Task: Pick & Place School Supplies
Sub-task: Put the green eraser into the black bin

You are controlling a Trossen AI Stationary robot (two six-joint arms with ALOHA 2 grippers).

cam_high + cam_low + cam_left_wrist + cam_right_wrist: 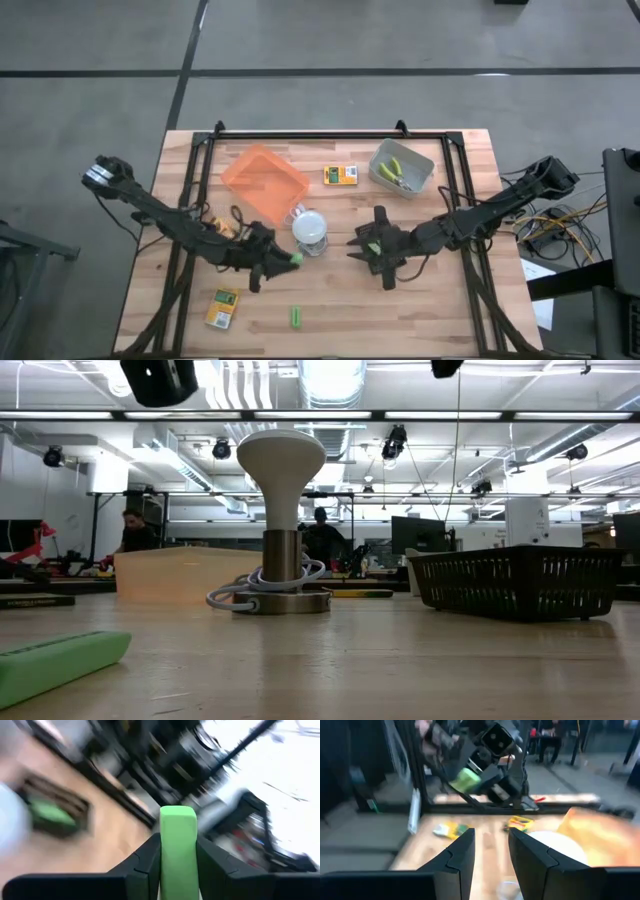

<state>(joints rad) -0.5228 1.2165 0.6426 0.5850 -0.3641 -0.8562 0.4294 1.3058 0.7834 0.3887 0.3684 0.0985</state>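
The left gripper (177, 865), at seven o'clock of the table, is clamped on a bright green stubby chunk (177, 845), lifted, presumably for carrying to a tray. The right gripper (490, 855), at four o'clock, has its fingers apart and empty. A second green chunk (297, 317) lies at six o'clock on the wooden tabletop (440, 310). The workshop beyond is brightly lit.

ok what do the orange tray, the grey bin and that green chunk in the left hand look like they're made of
Orange tray: likely thin plastic, smooth and slightly translucent, as it glows pale in the low view.
Grey bin: probably moulded plastic, matte.
Green chunk clamped in the left hand: matte, flat-faced, with soft edges, possibly eraser rubber or foam.
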